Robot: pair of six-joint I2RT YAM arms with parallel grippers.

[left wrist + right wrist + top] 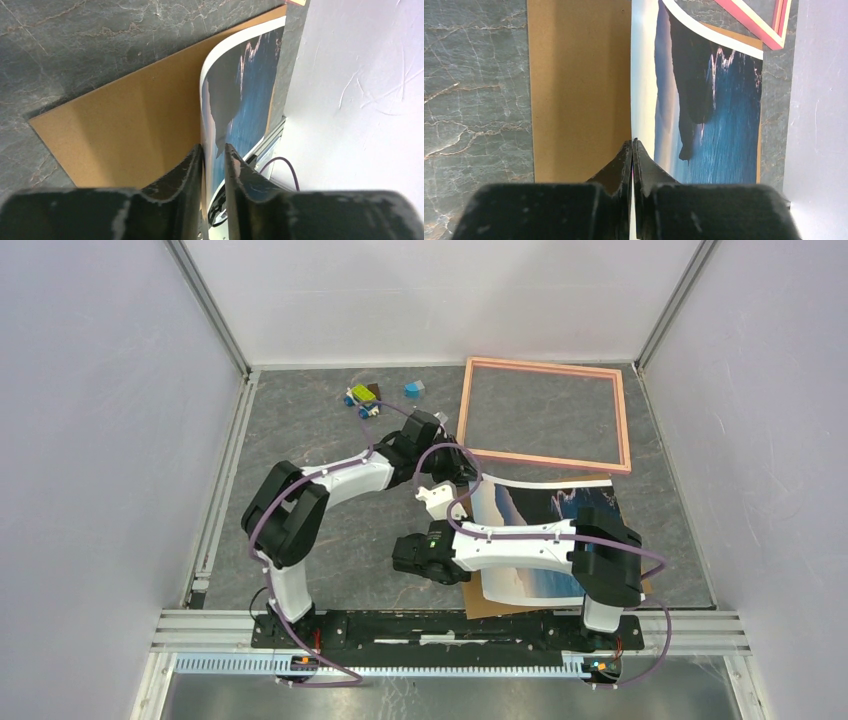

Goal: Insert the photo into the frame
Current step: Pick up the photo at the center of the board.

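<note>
Right hand (632, 146) sat nearest the arm bases, fingers pressed together on the near part of the left white border of the photo (530, 582). Photo lay at the near right of the tabletop (350, 550) over a brown board (579, 90), its left edge raised and curled. Left hand (213, 150) was farther along the same edge, fingers narrowly parted, with the lifted border standing in the gap against one finger; the gap was plainly wider than the paper. Pink frame (545, 459) lay flat just beyond the photo at far right, grey tabletop showing through its opening. Small toy blocks (362, 400) sat at the far edge, left of the frame.
</note>
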